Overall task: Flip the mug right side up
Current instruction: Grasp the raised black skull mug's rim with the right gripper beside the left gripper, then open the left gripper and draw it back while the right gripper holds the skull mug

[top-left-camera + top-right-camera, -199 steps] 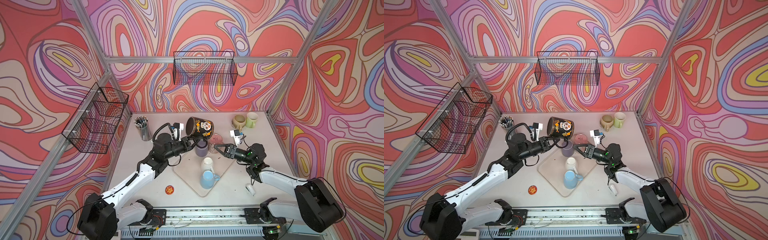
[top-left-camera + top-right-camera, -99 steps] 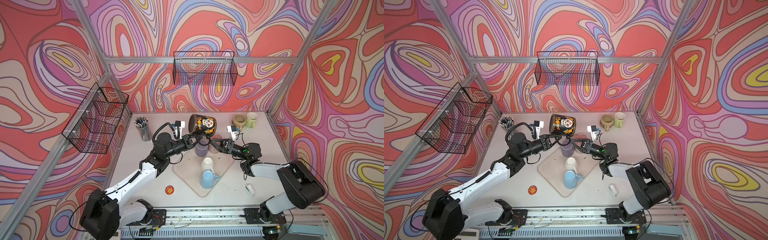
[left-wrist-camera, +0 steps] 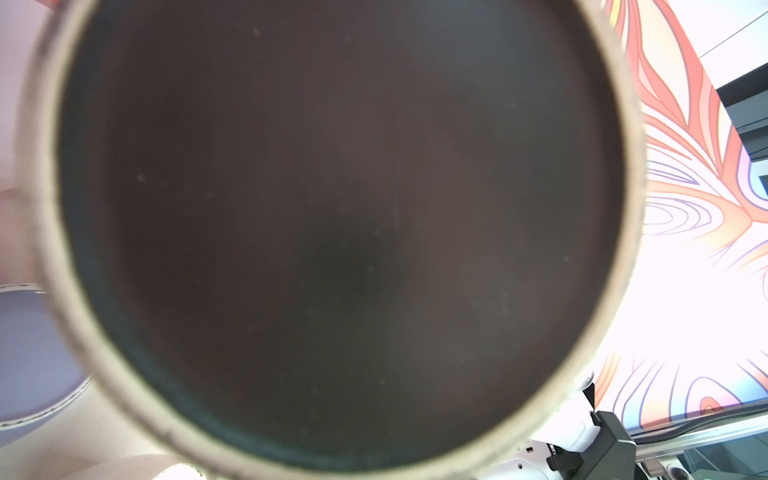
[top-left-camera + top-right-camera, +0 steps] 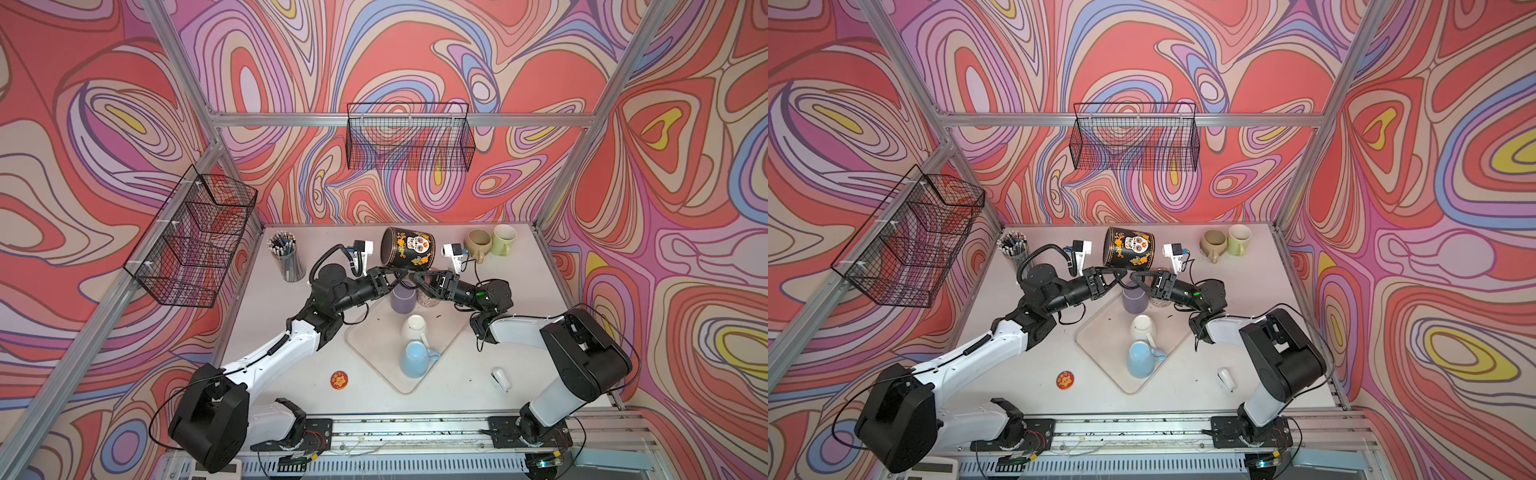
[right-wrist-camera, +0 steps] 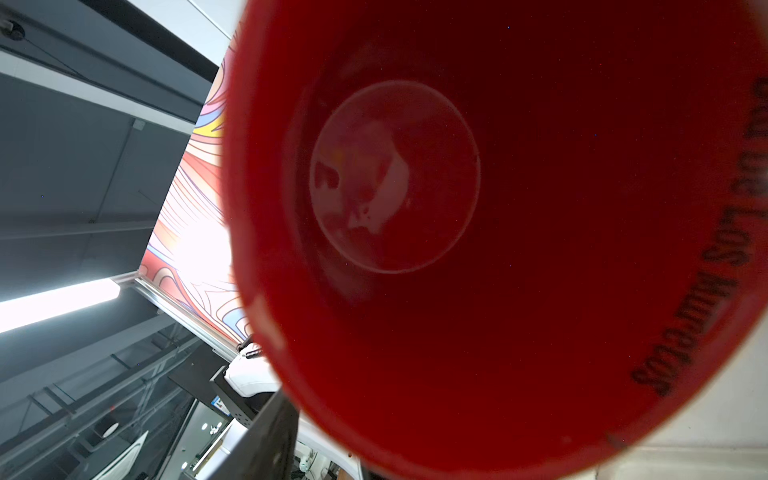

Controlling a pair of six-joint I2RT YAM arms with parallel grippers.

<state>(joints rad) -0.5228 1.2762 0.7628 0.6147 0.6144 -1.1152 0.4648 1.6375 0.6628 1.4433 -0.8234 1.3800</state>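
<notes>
Black mug (image 4: pixel 407 253) with a skull print: held clear of the table (image 4: pixel 519 299), lying on its side in the air toward the far middle, directly above a purple mug (image 4: pixel 402 300). Base turned toward the left arm, mouth toward the right arm. Fills the left wrist view as a dark disc ringed by an unglazed rim (black mug (image 3: pixel 340 232)). Shows a glossy red inside with dark lettering near the lip in the right wrist view (black mug (image 5: pixel 457 257)).

Left gripper (image 4: pixel 399 275): reaches in from the left to the underside of the black mug, jaws narrow and clamped on it, contact point hidden beneath the body. Right gripper (image 4: pixel 416 277): reaches in from the right, tips just beside those of the left gripper, under the mouth end. Its jaws stand about half open; cannot tell whether they touch the mug.

Below: translucent mat (image 4: pixel 365 332) set corner-on, carrying the purple mug at its far corner, a white mug (image 4: pixel 415 326) in the middle and a light blue mug (image 4: pixel 415 360) nearer the front, handle to the right. Patterned glass (image 4: pixel 428 297) just beside the purple mug, partly hidden by the right gripper.

Further out: beige mug (image 4: pixel 478 243) and pale green mug (image 4: pixel 503 239) just beside each other at the far right. Pen cup (image 4: pixel 286 257) at the far left. Orange disc (image 4: pixel 339 380) near the front, left of the mat. Small white object (image 4: pixel 500 379) at the front right. Black wire baskets on the back wall (image 4: pixel 409 141) and the left wall (image 4: pixel 195 241).
</notes>
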